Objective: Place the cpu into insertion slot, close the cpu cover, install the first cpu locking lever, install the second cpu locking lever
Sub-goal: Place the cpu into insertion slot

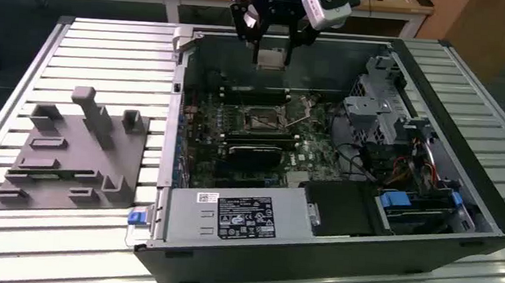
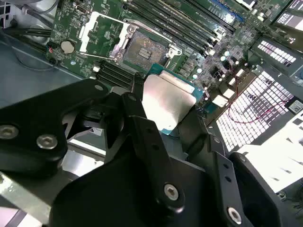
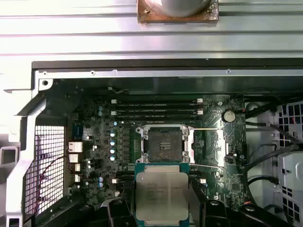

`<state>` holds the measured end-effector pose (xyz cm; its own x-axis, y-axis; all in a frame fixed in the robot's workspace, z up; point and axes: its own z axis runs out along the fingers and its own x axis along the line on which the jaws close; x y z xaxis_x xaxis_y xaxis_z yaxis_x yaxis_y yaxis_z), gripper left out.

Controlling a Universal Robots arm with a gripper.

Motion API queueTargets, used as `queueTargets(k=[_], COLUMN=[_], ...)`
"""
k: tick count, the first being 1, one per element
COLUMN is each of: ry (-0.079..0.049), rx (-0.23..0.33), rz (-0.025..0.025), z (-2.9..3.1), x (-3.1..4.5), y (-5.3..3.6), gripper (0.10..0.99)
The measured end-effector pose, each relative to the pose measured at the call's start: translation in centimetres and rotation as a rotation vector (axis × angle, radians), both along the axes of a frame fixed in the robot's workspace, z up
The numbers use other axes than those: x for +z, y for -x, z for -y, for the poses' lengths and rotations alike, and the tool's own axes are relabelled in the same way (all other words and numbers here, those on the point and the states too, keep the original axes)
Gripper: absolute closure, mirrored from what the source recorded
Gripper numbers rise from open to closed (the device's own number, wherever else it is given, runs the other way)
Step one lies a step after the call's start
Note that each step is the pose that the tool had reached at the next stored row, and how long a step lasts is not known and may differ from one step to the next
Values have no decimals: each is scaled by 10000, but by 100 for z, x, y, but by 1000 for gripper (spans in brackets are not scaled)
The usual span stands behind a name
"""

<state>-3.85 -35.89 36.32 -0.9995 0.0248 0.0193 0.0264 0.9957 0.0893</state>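
Observation:
My gripper [image 1: 271, 55] hangs above the far side of the open computer case, shut on the cpu [image 1: 270, 58]. In both wrist views the cpu [image 3: 162, 189] [image 2: 166, 100] is a pale silver square on a green carrier, pinched by its edges between black fingers [image 2: 142, 127]. It is held in the air, apart from the board. The insertion slot [image 3: 163, 144] [image 2: 147, 49] [image 1: 261, 119] lies bare with a dark centre on the green board. The cpu cover [image 3: 220, 142] [image 2: 102, 32] is swung open beside the slot. Thin lever rods [image 3: 204, 128] stand released along it.
Long black memory slots [image 3: 156, 108] run close beside the socket. A black graphics card [image 1: 254, 156], power supply [image 1: 234, 215] and drive cages [image 1: 387, 117] crowd the case. A grey fixture block [image 1: 70, 149] sits on the slatted table at the exterior view's left.

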Motion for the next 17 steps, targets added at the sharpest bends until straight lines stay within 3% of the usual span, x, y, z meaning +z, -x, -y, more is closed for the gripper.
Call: queueTargets(k=[13,17], ry=[1,0], rx=[1,0], rz=[7,142], z=[0,0], x=[-2,-40], y=[0,1], gripper=[549,549])
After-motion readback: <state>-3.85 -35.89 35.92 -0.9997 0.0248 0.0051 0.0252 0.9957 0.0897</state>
